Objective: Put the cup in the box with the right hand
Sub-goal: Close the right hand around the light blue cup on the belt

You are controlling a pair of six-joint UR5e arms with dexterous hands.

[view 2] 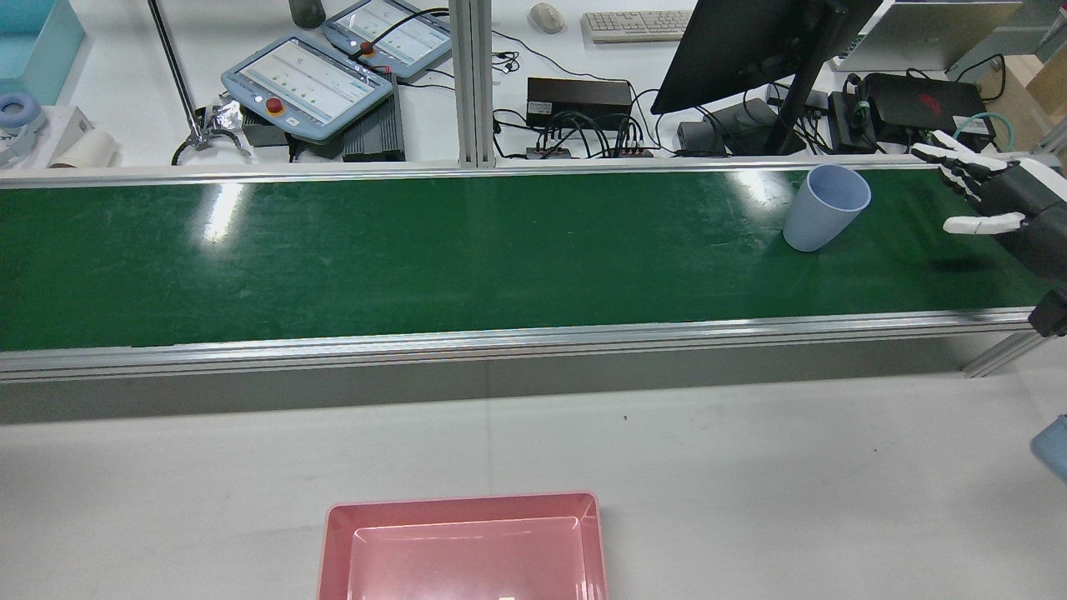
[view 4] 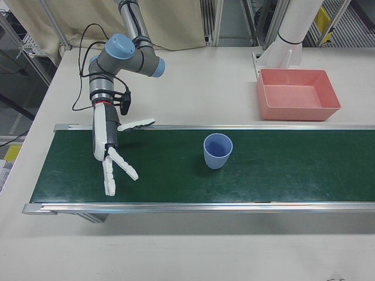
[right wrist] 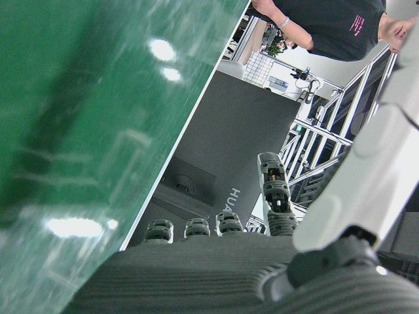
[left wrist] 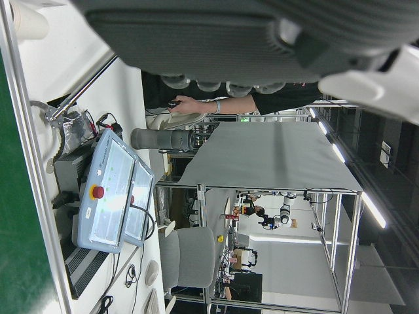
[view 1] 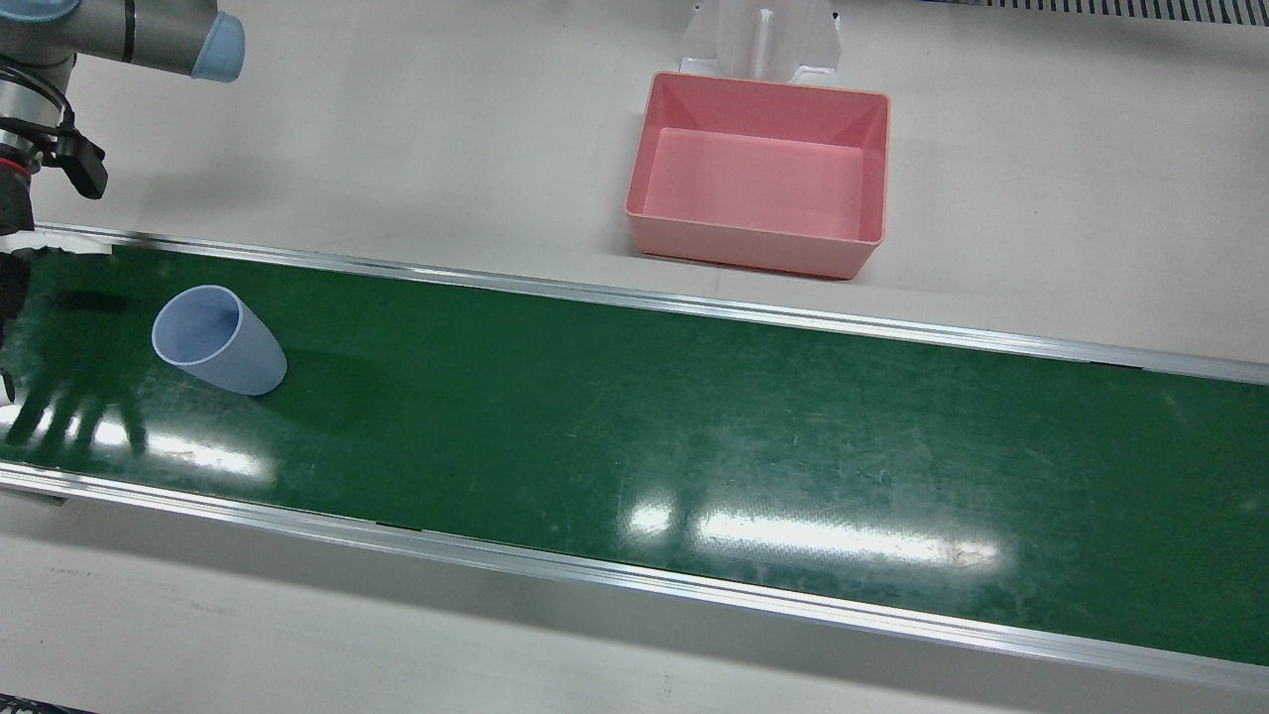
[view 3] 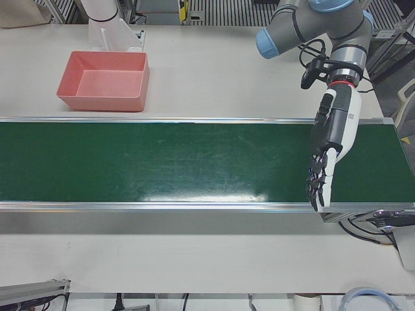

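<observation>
The blue cup (view 4: 217, 150) stands upright on the green belt (view 4: 281, 167), with its open mouth up; nothing is touching it. The right hand (view 4: 111, 149) hangs over the belt near that end, well apart from the cup; its fingers (view 4: 109, 180) are spread wide and straight, with the thumb stuck out to the side, and it holds nothing. In the rear view the same hand (view 2: 996, 196) comes in from the edge, with its fingertips turned toward the cup (view 2: 824, 207); there is bare belt between them.

The pink box (view 4: 297, 93) sits on the white table (view 4: 193, 88), just past the belt's far rail; it is well apart from the cup, and nothing lies in it.

The left hand (view 3: 328, 152) hangs over the other end of the belt (view 3: 162, 162); its fingers point down toward the near rail, spread a little, and it holds nothing.
</observation>
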